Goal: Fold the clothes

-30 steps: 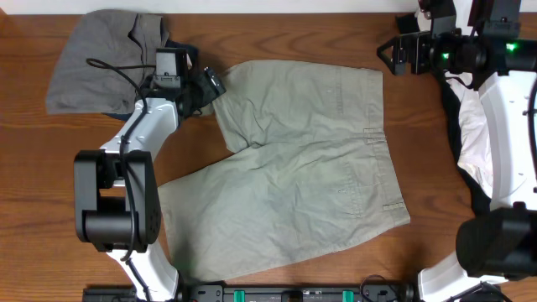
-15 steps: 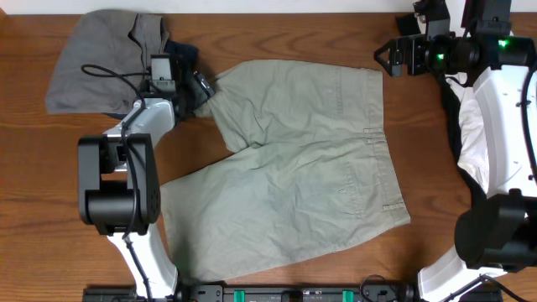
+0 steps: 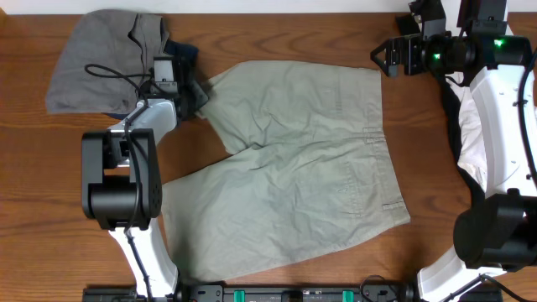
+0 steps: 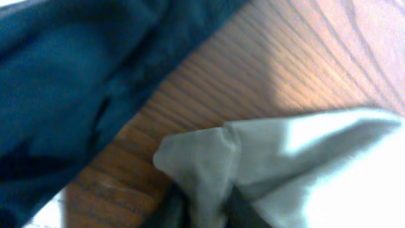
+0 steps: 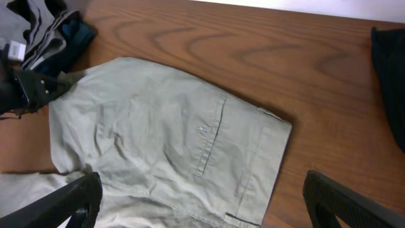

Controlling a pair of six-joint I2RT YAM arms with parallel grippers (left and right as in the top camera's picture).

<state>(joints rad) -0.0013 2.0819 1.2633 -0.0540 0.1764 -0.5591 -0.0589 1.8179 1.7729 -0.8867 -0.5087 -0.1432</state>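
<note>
- left pincer (image 3: 202,90): clamped on the hem corner of the khaki shorts (image 3: 310,168). In the wrist view a peak of khaki cloth stands pinched between the two dark fingers (image 4: 172,210).
- Shorts run from that pinched corner away from the left pincer, spread flat on the wooden table (image 3: 50,184). The waistband end is on the far side, toward the right arm. The second leg lies alongside the left arm's base.
- navy piece (image 3: 180,52): just beside the left pincer. In the wrist view a strip of bare wood separates it from the pinched corner, not touching.
- grey garment (image 3: 92,59): behind the left pincer, on the opposite side from the shorts, partly lying over the navy piece.
- right pincer (image 3: 383,59): fingers wide apart, holding nothing. It sits beside the waistband corner of the shorts, high above the table.
- Right wrist view: the upper leg with the pocket seam lies ahead of and between the spread fingers.
- black-and-white garment (image 3: 470,134): behind the right pincer, under the right arm, well apart from the shorts.
</note>
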